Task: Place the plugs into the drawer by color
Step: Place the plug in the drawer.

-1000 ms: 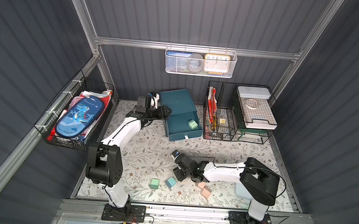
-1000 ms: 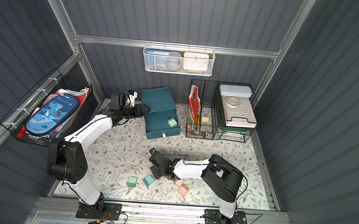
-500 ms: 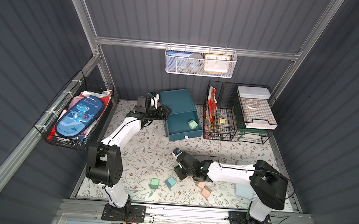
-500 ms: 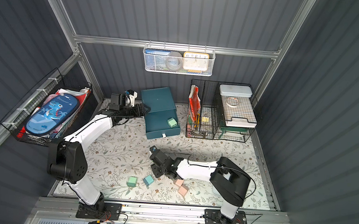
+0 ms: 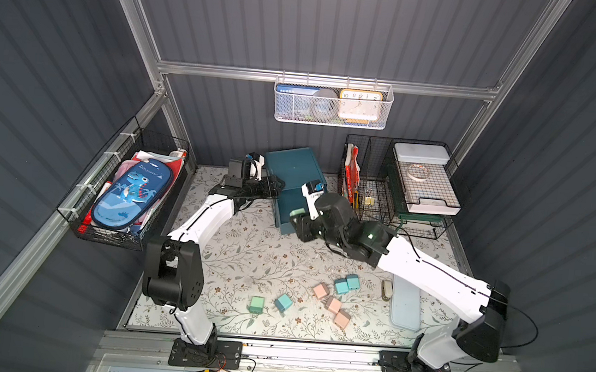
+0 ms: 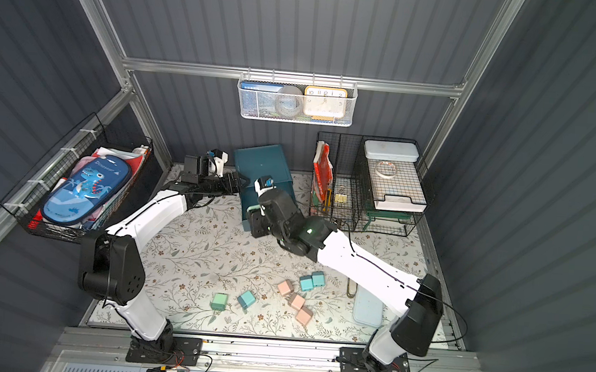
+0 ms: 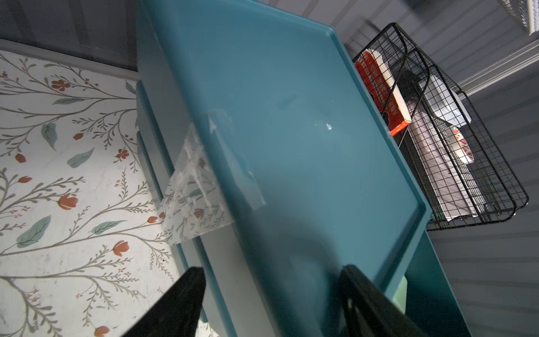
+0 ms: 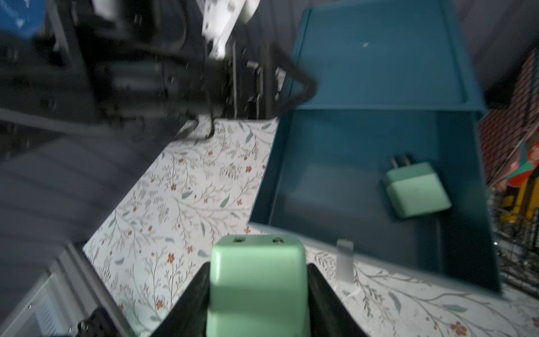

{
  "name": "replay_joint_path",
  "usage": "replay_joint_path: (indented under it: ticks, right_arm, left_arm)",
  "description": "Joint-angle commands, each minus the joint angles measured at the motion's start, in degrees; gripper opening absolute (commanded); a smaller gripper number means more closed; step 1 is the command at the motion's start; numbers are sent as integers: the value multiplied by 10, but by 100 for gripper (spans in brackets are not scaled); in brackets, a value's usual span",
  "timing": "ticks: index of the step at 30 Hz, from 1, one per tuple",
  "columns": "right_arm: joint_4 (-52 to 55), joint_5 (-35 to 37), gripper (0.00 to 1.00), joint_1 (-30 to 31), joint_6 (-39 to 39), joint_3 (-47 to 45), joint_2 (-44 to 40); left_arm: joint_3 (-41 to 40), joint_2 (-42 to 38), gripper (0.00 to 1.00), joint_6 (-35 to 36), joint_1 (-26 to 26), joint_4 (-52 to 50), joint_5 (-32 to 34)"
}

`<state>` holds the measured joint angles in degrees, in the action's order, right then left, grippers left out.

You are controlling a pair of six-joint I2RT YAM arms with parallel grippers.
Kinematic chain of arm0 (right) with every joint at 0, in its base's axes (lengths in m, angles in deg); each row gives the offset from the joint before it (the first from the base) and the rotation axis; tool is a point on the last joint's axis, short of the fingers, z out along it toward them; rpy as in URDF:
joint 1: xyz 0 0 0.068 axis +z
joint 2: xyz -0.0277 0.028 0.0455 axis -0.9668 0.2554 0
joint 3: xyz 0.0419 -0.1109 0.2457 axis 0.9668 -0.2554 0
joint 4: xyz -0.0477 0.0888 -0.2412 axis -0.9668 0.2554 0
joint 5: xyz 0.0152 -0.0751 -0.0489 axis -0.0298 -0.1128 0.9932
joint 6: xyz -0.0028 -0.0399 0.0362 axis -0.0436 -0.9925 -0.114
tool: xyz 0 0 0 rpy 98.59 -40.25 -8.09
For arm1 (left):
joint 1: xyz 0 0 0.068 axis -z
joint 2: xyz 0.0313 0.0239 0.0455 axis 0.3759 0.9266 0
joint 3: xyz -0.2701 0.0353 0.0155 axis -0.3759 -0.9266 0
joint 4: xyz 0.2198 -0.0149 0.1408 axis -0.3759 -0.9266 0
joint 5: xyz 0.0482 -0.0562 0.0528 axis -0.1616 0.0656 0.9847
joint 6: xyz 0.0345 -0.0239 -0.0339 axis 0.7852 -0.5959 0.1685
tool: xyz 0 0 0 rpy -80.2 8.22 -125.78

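My right gripper (image 8: pixel 258 268) is shut on a mint green plug (image 8: pixel 256 280), and in a top view that gripper (image 5: pixel 301 219) hovers at the front edge of the open top drawer. A second green plug (image 8: pixel 414 189) lies inside that drawer (image 8: pixel 335 175). The dark teal drawer cabinet (image 5: pixel 293 164) stands at the back. My left gripper (image 7: pixel 271 274) is open, its jaws straddling the cabinet's upper left edge (image 5: pixel 274 185). Near the front of the mat lie one green plug (image 5: pixel 257 304), three blue plugs (image 5: pixel 283 302) (image 5: pixel 341 287) (image 5: pixel 353 282) and three pink plugs (image 5: pixel 320 291) (image 5: pixel 333 304) (image 5: pixel 342 319).
Black wire organizers (image 5: pixel 399 188) stand right of the cabinet. A beige stapler (image 5: pixel 387 289) and a pale blue case (image 5: pixel 405 306) lie under my right arm. A wall basket (image 5: pixel 101 228) hangs at the left with a dinosaur pencil case, and a white mesh basket (image 5: pixel 331 120) on the back wall.
My right gripper closed on the green plug on the mat, lifted it and carried it back to the open drawer's front. The left arm has not moved.
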<state>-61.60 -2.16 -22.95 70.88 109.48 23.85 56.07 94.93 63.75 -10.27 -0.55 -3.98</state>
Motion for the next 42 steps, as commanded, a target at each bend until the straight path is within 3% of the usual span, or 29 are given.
replay_joint_path:
  ticks: [1,7,15,22,36,39,42]
  right_arm:
    - [62,-16,28,-29,-13,71,65]
    - [114,-44,30,-63,-19,208,181]
    - [131,-57,32,-71,-3,234,237]
    - [132,-50,36,-75,3,219,244]
    - [160,-63,60,-87,-19,272,252]
    - [175,-65,62,-88,-32,288,246]
    - [175,-111,61,-85,-64,267,203]
  left_arm:
    - [-16,-5,77,6,0,-24,6]
    - [-10,-1,77,10,0,-30,8]
    - [-9,-1,77,11,0,-33,2]
    - [-10,-3,77,9,0,-29,3]
    - [-8,-1,77,8,0,-29,2]
    - [-9,-3,77,9,0,-29,2]
    - [-9,-4,77,10,0,-29,5]
